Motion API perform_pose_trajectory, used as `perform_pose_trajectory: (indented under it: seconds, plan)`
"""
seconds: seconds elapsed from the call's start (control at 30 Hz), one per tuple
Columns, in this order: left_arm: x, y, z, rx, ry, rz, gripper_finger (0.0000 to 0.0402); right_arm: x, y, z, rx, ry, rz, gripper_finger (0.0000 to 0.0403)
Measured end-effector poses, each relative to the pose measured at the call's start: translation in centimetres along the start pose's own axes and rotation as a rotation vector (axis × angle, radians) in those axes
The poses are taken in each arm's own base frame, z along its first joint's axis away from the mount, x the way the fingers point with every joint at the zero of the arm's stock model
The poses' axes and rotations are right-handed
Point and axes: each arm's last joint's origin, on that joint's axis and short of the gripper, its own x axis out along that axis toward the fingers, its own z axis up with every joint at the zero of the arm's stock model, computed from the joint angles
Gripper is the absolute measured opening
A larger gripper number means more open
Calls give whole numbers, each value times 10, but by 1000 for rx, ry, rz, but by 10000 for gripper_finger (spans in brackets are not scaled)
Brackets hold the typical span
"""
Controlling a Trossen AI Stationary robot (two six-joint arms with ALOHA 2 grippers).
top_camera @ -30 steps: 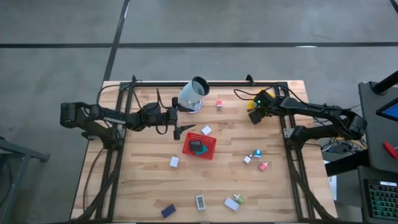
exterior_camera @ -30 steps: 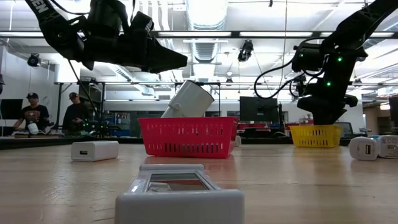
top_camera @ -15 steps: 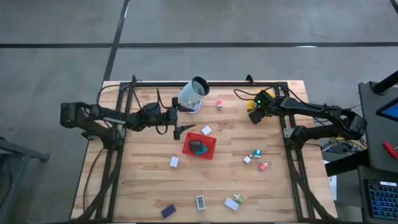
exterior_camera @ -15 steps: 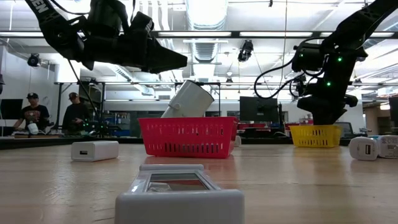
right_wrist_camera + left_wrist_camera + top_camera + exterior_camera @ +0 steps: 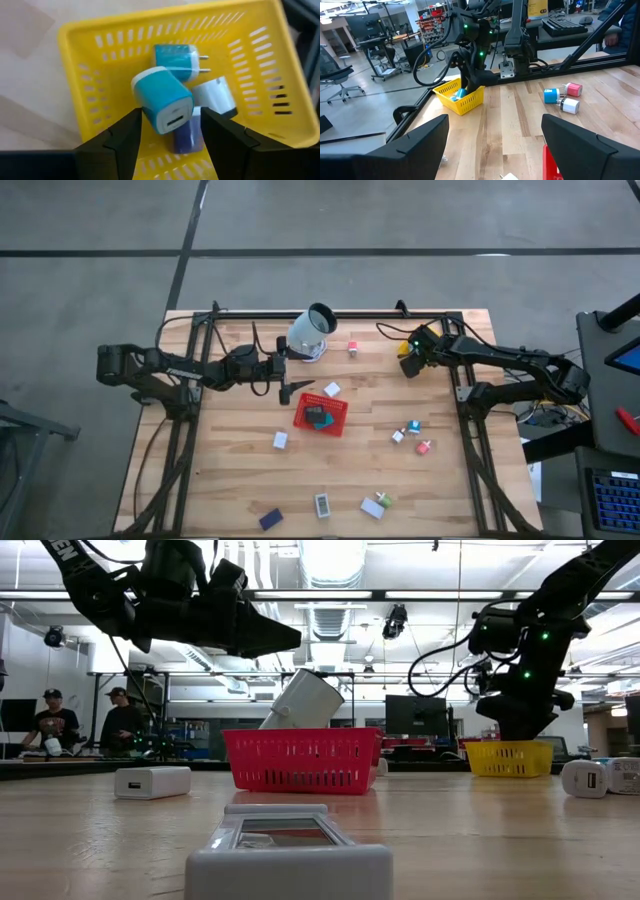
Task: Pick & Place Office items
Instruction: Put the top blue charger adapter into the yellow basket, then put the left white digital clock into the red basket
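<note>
Teal charger between the parted right gripper fingers, above yellow tray holding other chargers.

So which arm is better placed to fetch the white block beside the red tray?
Left, probably. The left gripper hangs open, empty, right by the red tray and white block. The right gripper is over the yellow tray, a teal charger between its fingers.

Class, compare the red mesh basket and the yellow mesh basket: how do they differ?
The red mesh basket sits mid-table; the yellow mesh basket sits at the far right, under the right gripper. The red one holds dark items; the yellow one holds teal, white and blue chargers. Both are slotted plastic.
</note>
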Motion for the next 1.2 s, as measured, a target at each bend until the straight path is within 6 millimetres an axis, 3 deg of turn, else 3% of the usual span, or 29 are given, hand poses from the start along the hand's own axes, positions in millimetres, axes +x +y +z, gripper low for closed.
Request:
perform_pose_trajectory:
  seconds: [0.67, 1.2]
  plan:
    - [0, 0, 0, 0, 3, 0, 324, -8, 5, 19, 32, -185, -63, 199]
    - [0, 0, -1, -1, 9, -2, 324, -21, 25, 17, 8, -394, -79, 199]
